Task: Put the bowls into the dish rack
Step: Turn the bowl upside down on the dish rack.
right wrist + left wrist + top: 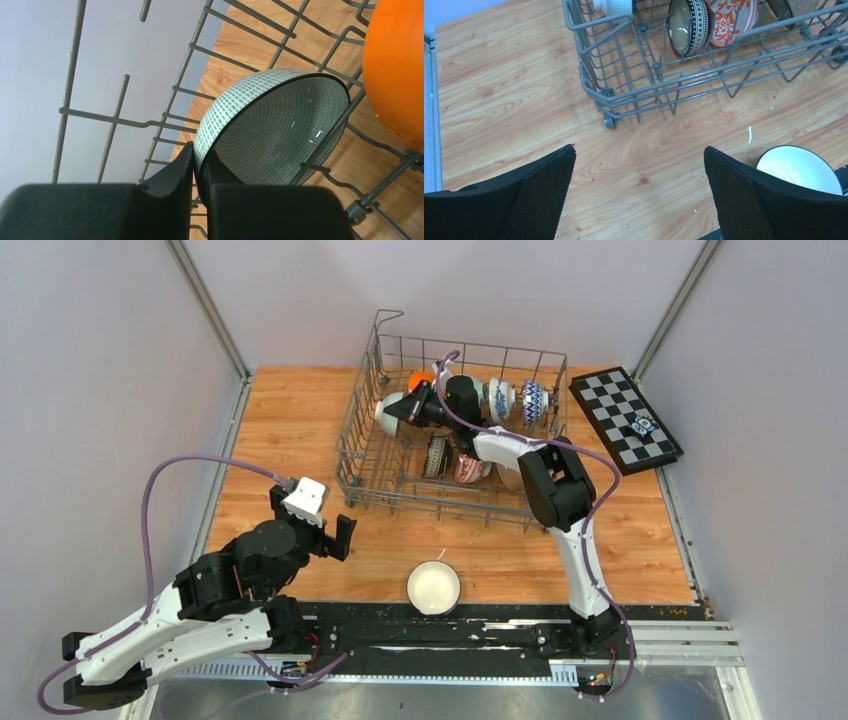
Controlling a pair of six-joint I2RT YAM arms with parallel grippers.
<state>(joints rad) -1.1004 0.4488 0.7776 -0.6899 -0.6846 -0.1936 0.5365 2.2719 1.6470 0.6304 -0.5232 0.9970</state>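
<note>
The main risk, as I judge it, is the pale green bowl [265, 125] slipping or tipping as it is let go: it hangs on edge from a thin pinch on its rim alone, and if the grip eases before the bowl sits between 2 tines, it could roll, fall flat on the wires, or knock the orange bowl [400, 75] just beside it. A tine crosses the bowl's open mouth in the right wrist view, so a sideways pull-out could also snag the rim and drag the bowl over. The right gripper [200, 167] is deep in the far left corner of the dish rack [440, 505], its 2 fingers nearly pressed together with only the bowl's wall between them, 1 pad outside and 1 inside. The left gripper [639, 160] hovers high over the wooden table [504, 90] near the rack's near left corner, fingers spread as wide as they go, holding and touching nothing. 1 white bowl with a dark rim [434, 586] sits on the table near the front edge, not yet loaded; the other bowls stand in the rack.
</note>
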